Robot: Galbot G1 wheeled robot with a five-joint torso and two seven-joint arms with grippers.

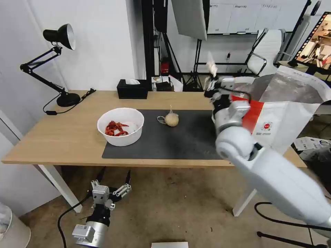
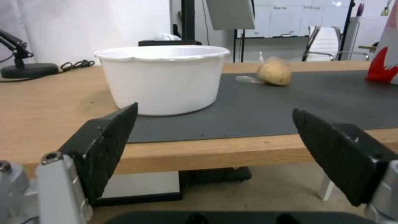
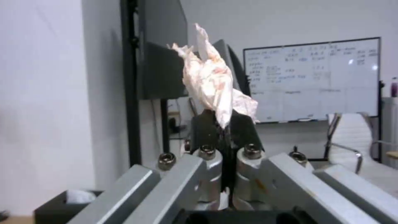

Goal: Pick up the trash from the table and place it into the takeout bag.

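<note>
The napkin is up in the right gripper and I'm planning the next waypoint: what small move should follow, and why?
Probably carry it sideways over the takeout bag's open mouth. The right gripper is shut on the crumpled napkin, raised beside the bag's rim rather than above the foil lining. The left gripper is held open in front of the table's near edge.

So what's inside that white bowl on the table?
In the head view, the white bowl holds red food scraps lying on its bottom. From the left wrist view its white wall blocks the inside, so whatever lies beneath the scraps cannot be seen.
</note>
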